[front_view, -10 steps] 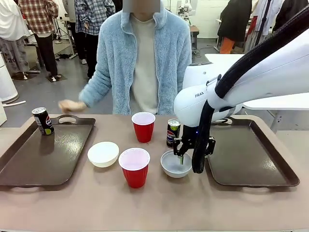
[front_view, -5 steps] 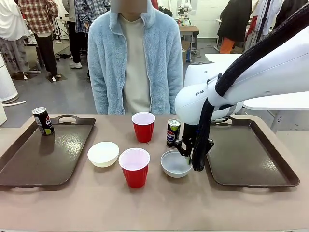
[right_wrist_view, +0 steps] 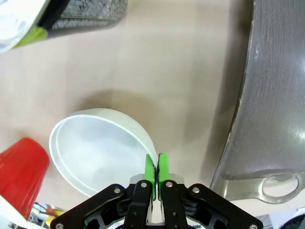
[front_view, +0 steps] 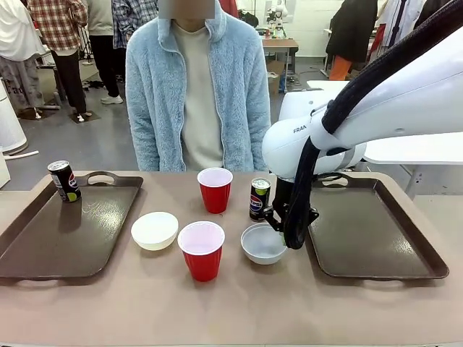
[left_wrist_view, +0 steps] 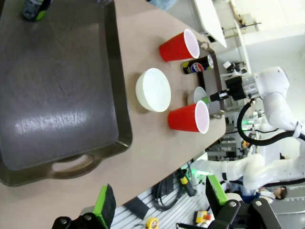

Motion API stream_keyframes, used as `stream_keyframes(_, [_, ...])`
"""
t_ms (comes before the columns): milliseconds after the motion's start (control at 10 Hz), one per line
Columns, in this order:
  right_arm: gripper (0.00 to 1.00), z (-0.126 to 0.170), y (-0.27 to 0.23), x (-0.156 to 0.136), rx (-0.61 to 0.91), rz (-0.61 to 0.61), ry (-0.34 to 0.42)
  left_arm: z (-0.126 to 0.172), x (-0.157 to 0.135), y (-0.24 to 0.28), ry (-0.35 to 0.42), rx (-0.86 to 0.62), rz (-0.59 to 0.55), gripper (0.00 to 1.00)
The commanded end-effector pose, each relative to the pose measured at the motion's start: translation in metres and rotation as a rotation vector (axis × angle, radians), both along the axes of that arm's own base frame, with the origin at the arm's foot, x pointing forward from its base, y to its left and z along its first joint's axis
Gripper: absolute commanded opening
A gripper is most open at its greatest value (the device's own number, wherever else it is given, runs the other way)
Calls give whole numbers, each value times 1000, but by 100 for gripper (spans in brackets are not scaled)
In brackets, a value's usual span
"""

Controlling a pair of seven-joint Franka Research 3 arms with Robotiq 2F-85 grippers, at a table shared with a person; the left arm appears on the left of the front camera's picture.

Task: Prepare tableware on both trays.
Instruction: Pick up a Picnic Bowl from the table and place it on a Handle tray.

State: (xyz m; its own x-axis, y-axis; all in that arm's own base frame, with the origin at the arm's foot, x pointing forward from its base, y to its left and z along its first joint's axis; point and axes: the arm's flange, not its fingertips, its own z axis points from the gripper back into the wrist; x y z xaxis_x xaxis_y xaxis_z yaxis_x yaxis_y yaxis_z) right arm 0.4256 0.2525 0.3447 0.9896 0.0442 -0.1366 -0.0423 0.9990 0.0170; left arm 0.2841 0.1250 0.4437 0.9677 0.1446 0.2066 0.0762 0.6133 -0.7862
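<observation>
Tabletop [front_view: 145,307], matte brown, bears two dark trays [front_view: 72,231]; grey floor [front_view: 65,148] beyond.

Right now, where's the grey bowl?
Front view, right of centre: grey bowl between near red cup and right tray, in front of a soda can, right tool shut on its rim.

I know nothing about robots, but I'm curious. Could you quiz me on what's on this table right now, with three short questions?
1. Count: how many red cups stand on the table?
2. True or false: the right tray already holds a soda can.
3. What is the right gripper shut on? A) a red cup B) the rim of the pale grey bowl C) a soda can

Key
1. Two.
2. False. One soda can stands on the left tray; the other stands on the table.
3. B.
</observation>
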Motion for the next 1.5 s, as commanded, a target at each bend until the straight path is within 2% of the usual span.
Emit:
stream_keyframes(0, [0,23,-10,-11,20,48,78,0,0,1,-9,-8,3,100])
stream_keyframes(100, [0,50,-20,-15,45,42,33,0,0,1,-9,-8,3,100])
stream_keyframes(300, [0,103,-47,-21,118,22,-4,0,0,1,-9,-8,3,100])
stream_keyframes(500, [0,130,-71,-24,179,23,-8,0,0,1,-9,-8,3,100])
stream_keyframes(800, [0,133,-120,-19,151,5,-9,0,0,1,-9,-8,3,100])
stream_keyframes(1000, [0,131,-174,-19,111,-31,2,0,0,1,-9,-8,3,100])
stream_keyframes(1200, [0,132,-224,-23,97,-115,-16,0,0,1,-9,-8,3,100])
stream_keyframes(1400, [0,122,-251,-15,100,-185,-32,0,0,1,-9,-8,3,100])
